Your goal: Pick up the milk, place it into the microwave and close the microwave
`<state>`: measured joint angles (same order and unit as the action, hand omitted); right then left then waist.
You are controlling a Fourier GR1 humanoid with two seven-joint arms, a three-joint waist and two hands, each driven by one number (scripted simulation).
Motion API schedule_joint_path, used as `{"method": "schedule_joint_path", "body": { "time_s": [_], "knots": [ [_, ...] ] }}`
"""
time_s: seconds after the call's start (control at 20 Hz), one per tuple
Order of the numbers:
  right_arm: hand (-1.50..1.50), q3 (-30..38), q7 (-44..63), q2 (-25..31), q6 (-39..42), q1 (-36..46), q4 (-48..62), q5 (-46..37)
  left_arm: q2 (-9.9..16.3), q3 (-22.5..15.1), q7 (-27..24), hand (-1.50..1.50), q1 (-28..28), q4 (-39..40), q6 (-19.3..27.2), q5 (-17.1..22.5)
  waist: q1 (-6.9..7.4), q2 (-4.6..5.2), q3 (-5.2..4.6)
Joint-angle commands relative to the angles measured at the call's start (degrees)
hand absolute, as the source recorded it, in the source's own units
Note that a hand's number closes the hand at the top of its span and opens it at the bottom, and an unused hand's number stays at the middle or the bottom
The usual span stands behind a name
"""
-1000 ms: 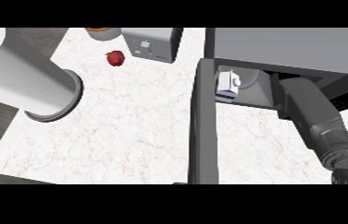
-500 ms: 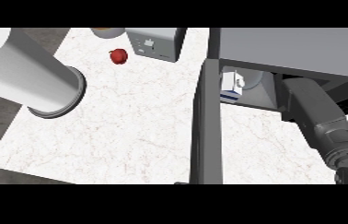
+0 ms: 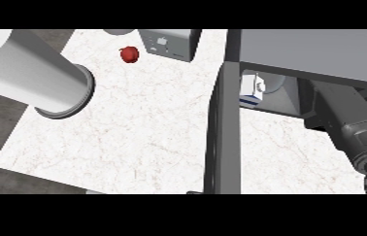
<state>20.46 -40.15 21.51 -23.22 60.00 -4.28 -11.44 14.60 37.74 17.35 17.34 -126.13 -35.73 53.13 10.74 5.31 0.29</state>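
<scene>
View has shifted slightly since earlier; milk (image 3: 252, 88) sits inside microwave (image 3: 305, 53), door (image 3: 224, 133) open. Hand fingers: can't tell. Red apple (image 3: 129, 54) left of centre on marble counter (image 3: 143, 128).

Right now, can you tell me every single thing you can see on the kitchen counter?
Counter: one, white marbled, fills the left and middle.
Microwave: one, grey, upper right, its door open.
Milk: one carton, white with a blue band, inside the microwave.
Red item: one, small, near the counter's back.
Grey box: one, beside the red item.
White cylinder: one, grey-rimmed, at left.
Right forearm: one, grey, reaching into the microwave; hand hidden.
</scene>
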Motion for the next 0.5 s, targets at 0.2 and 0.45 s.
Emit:
{"method": "schedule_joint_path", "body": {
  "time_s": [0.2, 0.45],
  "knots": [
    [-1.50, 0.47, 1.32, 1.84, 0.80, 1.89, -0.91, 0.63, -0.18, -0.89, 0.06, -1.50, -1.00, 0.60, -0.26, -1.53, 0.56, 0.49, 0.38],
    [-1.50, -1.63, 2.07, -2.44, 7.86, 4.39, -0.22, -0.83, -0.03, -1.52, -0.01, -1.50, -2.22, 0.94, -0.55, -3.21, 2.01, 0.07, 0.15]
  ]
}}
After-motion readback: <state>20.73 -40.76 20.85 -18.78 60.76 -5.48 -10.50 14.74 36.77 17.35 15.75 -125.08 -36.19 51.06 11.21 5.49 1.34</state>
